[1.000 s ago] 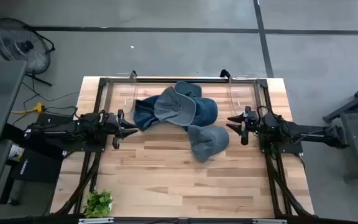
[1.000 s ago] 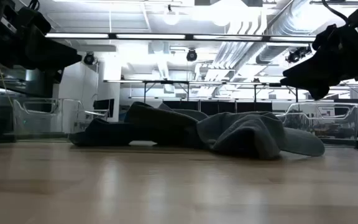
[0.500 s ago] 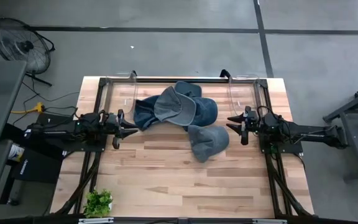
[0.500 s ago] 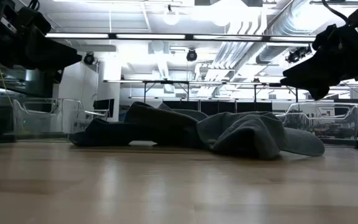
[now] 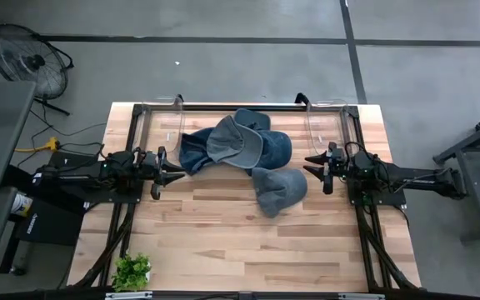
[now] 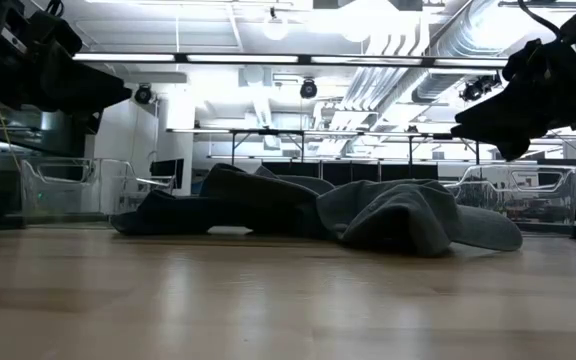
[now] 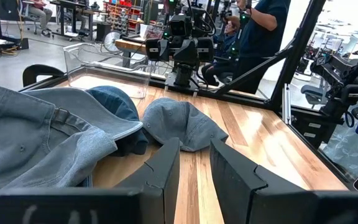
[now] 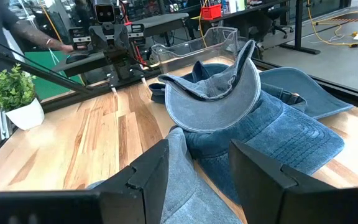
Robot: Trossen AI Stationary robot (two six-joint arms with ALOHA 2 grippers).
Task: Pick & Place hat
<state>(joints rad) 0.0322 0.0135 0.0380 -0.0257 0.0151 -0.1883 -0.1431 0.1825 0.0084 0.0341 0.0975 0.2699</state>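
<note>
Several blue denim hats (image 5: pixel 236 143) lie in a heap on the wooden table's far middle, crowns and brims overlapping. One grey-blue hat (image 5: pixel 277 190) lies apart toward the right, resting on the wood; it also shows in the left wrist view (image 7: pixel 182 121) and the low view (image 6: pixel 398 220). My left gripper (image 5: pixel 176 169) hovers open at the heap's left edge, above the table. My right gripper (image 5: pixel 311 164) hovers open just right of the single hat. The heap fills much of the right side of the right wrist view (image 8: pixel 229 99).
Two clear plastic bins stand at the far edge, one left (image 5: pixel 163 117) and one right (image 5: pixel 325 119). A small potted plant (image 5: pixel 132 271) sits at the near left corner. A person (image 7: pixel 260 25) stands beyond the table. Bare wood lies along the near half (image 5: pixel 240 242).
</note>
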